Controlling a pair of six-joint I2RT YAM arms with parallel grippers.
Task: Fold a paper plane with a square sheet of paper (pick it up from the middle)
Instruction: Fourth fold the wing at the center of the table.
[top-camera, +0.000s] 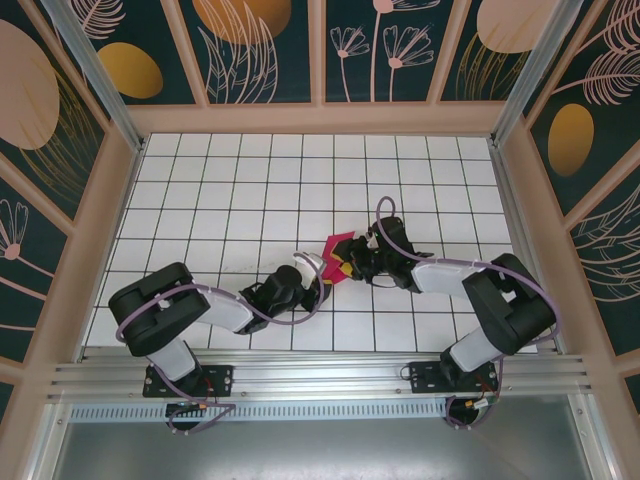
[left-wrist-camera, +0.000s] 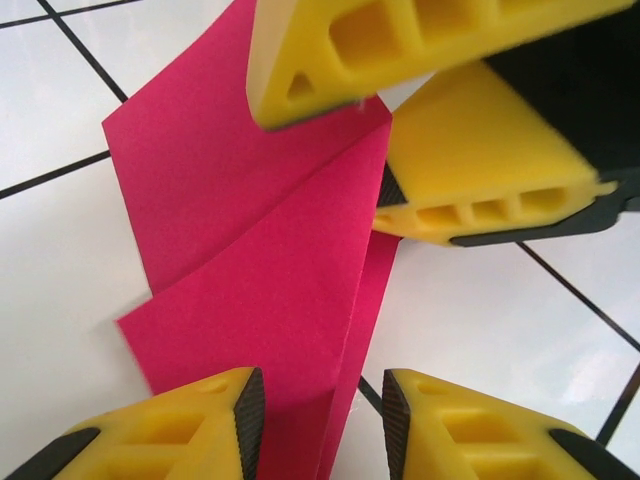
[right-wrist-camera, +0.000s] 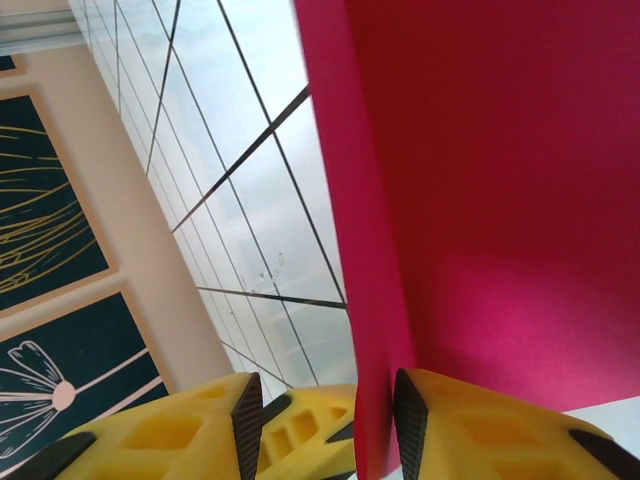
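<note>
We judge the square sheet of paper flimsy, best pinched at its folded edge; left pincer and right pincer both released

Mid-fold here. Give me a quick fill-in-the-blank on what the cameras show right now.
1. The paper is coloured ___.
2. The left gripper has fingers coloured ___.
3. The paper's edge runs ___ the two pads of the right gripper.
4. The table is covered with white ___.
Missing: pink; yellow; between; tiles.
</note>
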